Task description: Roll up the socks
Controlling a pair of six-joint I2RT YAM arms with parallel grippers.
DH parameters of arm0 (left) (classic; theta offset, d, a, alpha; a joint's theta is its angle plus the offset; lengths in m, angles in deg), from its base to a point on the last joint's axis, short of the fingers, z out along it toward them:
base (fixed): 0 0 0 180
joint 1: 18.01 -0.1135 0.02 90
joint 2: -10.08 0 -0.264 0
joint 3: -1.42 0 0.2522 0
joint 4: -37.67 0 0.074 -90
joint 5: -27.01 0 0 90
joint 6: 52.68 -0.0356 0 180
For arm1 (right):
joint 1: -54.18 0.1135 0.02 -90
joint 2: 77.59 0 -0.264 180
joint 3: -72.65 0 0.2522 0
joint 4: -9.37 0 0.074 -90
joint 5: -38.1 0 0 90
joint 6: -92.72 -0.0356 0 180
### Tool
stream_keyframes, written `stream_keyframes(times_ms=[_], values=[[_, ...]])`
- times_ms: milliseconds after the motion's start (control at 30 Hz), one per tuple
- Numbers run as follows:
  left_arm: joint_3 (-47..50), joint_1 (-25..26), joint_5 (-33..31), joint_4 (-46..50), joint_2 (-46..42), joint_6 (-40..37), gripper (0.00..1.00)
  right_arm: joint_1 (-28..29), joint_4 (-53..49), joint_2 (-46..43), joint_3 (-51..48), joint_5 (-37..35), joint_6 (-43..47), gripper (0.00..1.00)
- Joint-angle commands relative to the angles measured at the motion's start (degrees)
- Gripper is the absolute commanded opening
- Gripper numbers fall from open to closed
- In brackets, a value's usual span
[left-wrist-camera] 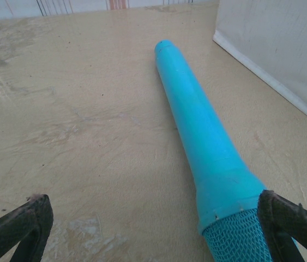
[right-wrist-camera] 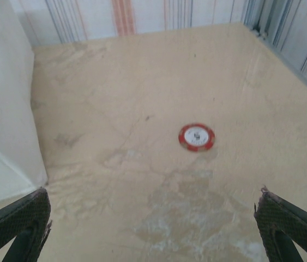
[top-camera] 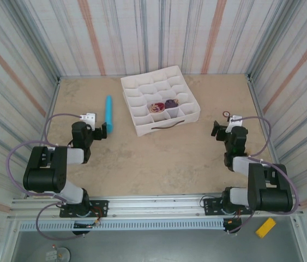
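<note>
Item one: the socks, which we find in two adjoining cells toward the near side of a white divider box (top-camera: pixel 158 126) at mid-table. The beige and maroon sock (top-camera: pixel 157 107) is on the left and the purple sock (top-camera: pixel 170 102) on the right, each bunched small in its cell. Item two: the left gripper (top-camera: pixel 103 131), low over the table (top-camera: pixel 164 164) left of the box. Its jaws are spread wide and grasp nothing. In the wrist view the mesh end of a blue cylinder (left-wrist-camera: pixel 197 120) lies between the fingers (left-wrist-camera: pixel 289 221), close by one; we cannot tell if they touch. The cylinder runs away from the gripper beside the box wall. Item three: the right gripper (top-camera: pixel 218 129), right of the box, with jaws equally wide and empty. Ahead of it on the bare tabletop lies a red and white chip (right-wrist-camera: pixel 196 136), apart from the box. Item four: a yellow block (top-camera: pixel 265 227) on the ledge below the right arm's base.
</note>
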Motion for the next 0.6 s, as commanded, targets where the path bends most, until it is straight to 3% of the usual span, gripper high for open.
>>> stream_keyframes(times_ms=[0, 100, 233, 300, 400, 567], values=[[-0.6, -0.3, -1.3, -0.3, -0.7, 0.5, 0.99, 1.0, 7.2, 4.4, 0.6, -1.1, -0.9, 0.99], [-0.6, -0.3, -1.4, -0.3, -0.8, 0.5, 0.99, 1.2, 8.5, 8.6, 2.2, -0.2, -0.2, 0.99], [-0.6, -0.4, -1.3, -0.3, -0.8, 0.5, 0.99, -1.4, 6.9, 13.2, 5.5, 7.2, -1.0, 0.99], [-0.6, -0.3, -1.4, -0.4, -0.8, 0.5, 0.99, -1.9, -0.1, 12.1, 7.9, 9.0, -0.5, 0.99], [-0.6, -0.3, -1.3, -0.3, -0.7, 0.5, 0.99, -1.6, 0.4, 12.3, 7.7, 8.5, -0.5, 0.99], [-0.6, -0.3, -1.3, -0.3, -0.8, 0.5, 0.99, -0.4, 3.2, 12.4, 6.5, 0.8, -1.9, 0.99]])
